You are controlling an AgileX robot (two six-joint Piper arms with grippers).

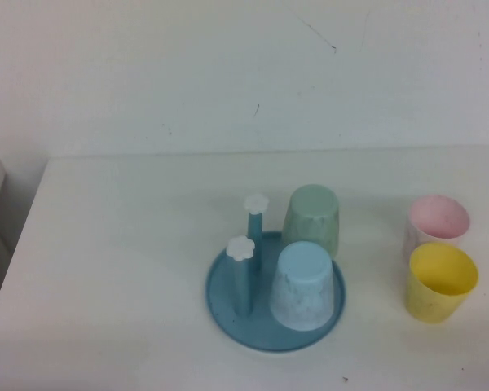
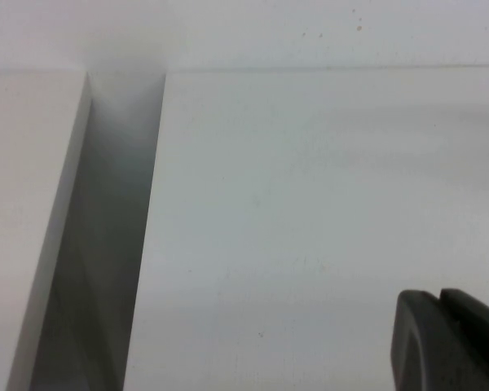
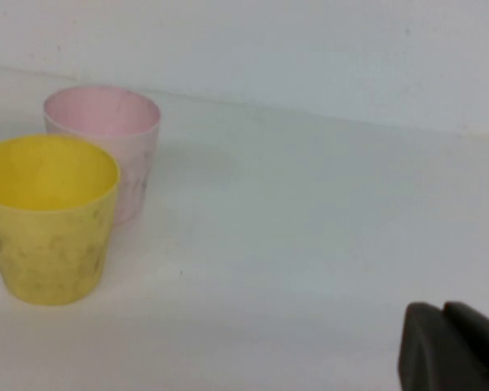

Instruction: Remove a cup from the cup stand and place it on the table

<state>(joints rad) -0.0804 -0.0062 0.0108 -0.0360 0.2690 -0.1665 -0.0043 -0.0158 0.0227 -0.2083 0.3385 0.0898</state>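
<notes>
The pale pink cup stands upright on the white table, right of the cup stand; it also shows in the right wrist view. The teal cup stand holds an upturned mint-green cup and an upturned light blue cup. Two pegs with white flower caps stand bare. Neither gripper shows in the high view. My left gripper is shut and empty over bare table. My right gripper is shut and empty, well apart from the pink cup.
A yellow cup stands upright just in front of the pink cup, also in the right wrist view. The table's left edge borders a dark gap beside another white surface.
</notes>
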